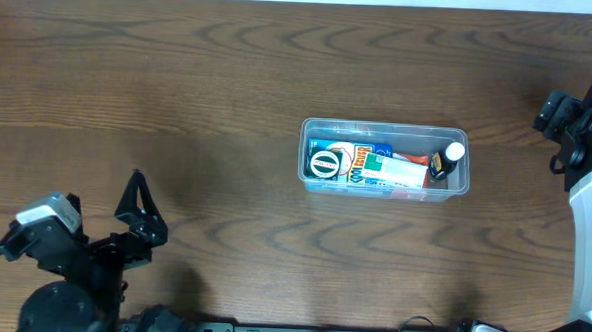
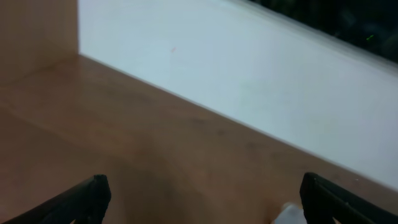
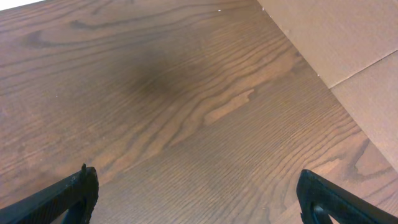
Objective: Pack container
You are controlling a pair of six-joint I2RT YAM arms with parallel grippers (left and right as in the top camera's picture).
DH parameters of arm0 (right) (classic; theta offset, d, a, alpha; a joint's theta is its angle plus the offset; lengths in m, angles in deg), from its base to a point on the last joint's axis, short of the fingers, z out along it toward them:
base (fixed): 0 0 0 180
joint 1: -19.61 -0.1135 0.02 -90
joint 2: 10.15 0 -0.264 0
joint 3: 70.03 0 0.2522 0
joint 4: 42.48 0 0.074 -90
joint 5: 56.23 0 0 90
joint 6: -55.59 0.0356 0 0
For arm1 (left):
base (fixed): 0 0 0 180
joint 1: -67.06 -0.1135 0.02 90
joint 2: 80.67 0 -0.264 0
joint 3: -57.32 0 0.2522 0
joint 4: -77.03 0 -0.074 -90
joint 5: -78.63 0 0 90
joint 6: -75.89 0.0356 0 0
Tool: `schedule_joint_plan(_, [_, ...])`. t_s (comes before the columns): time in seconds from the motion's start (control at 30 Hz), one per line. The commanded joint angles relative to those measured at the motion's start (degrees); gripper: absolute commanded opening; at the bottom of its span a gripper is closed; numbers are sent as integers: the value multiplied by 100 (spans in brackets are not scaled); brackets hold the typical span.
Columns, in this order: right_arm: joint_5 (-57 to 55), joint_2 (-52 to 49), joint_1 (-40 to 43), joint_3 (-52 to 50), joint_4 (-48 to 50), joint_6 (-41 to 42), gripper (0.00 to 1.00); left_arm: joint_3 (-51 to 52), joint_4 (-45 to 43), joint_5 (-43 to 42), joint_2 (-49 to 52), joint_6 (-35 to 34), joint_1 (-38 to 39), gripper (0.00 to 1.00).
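Both sets of jaws gape wide, apparently empty.

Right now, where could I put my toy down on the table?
The table is bare left of the container, up to the left gripper. The strips behind and in front of the container are bare too. Inside it is crowded with boxes.

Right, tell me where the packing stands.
Looks done: the container already holds small boxes and a white-capped bottle. Nothing in hand: left hand and right hand are open, empty, away from it. No loose item shows; possibly nothing left.
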Motion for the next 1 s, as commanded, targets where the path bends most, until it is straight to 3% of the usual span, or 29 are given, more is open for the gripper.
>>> schedule_joint_plan(0.0, [-50,72,33,85,-7,-76,99,52,223,219,13,11,-24,98])
schedule_joint_plan(0.3, [-50,72,33,85,-9,-74,99,52,741,216,15,11,-24,98])
schedule_joint_plan(0.67, [-28,103,22,79,-44,-76,99,52,756,216,15,11,-24,98])
schedule_joint_plan(0.97, [-31,1867,-345,63,-743,-76,99,52,756,216,15,11,-24,98])
